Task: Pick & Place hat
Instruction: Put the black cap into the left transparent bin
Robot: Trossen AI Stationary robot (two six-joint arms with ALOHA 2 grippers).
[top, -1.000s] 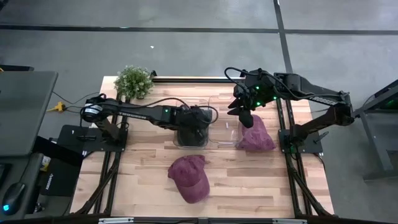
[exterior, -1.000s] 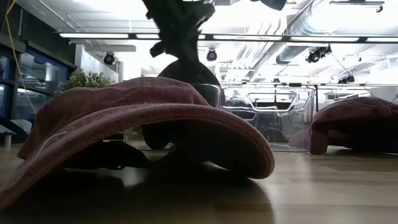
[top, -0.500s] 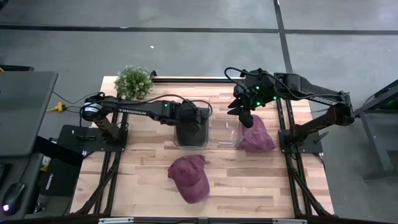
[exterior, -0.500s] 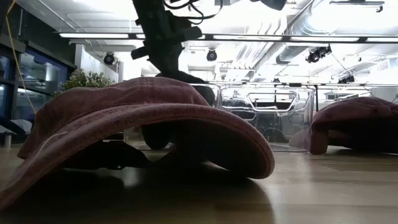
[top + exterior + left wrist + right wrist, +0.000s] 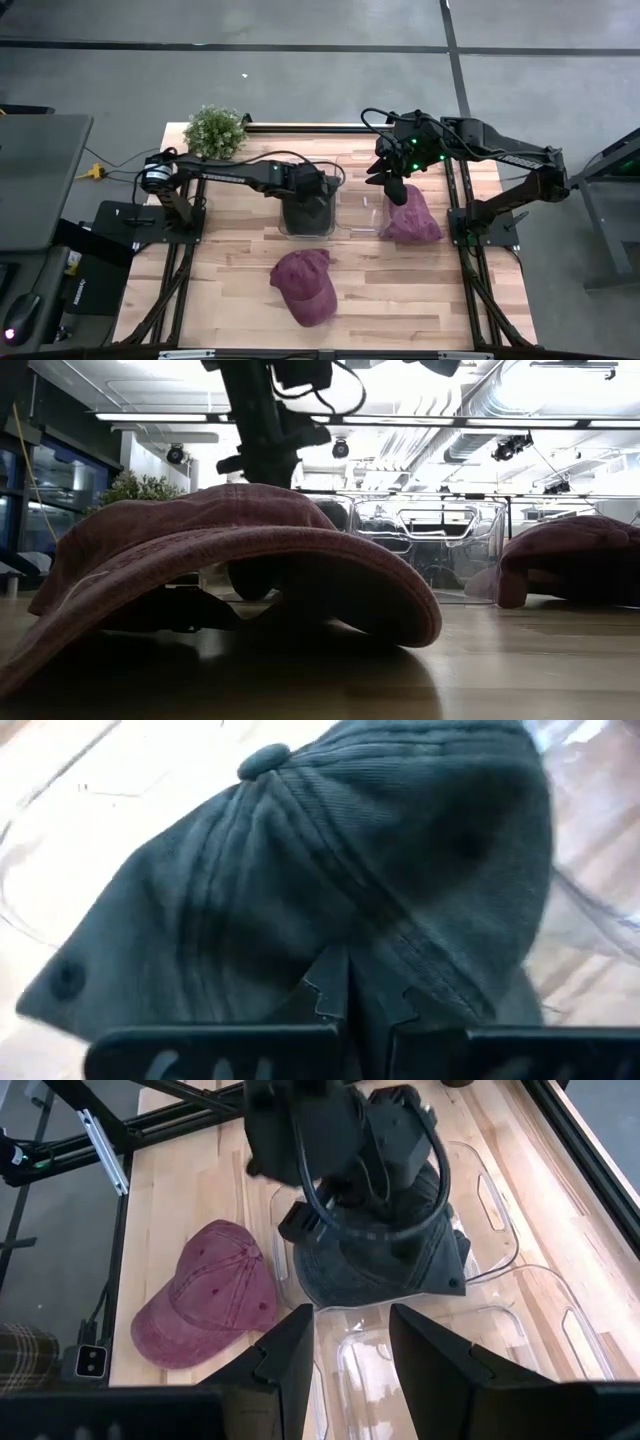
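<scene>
Left gripper (image 5: 348, 1000) clenched over dark hat (image 5: 330, 870) — right gripper (image 5: 350, 1350) parted, holding nothing.

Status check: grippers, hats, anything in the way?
Left gripper shut, over dark hat in clear bin. Right gripper open, empty, above maroon hat. Second maroon hat on table, unobstructed.

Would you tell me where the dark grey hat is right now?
In the high view, the dark grey hat sits in the clear bin, left half, under the left gripper.
</scene>
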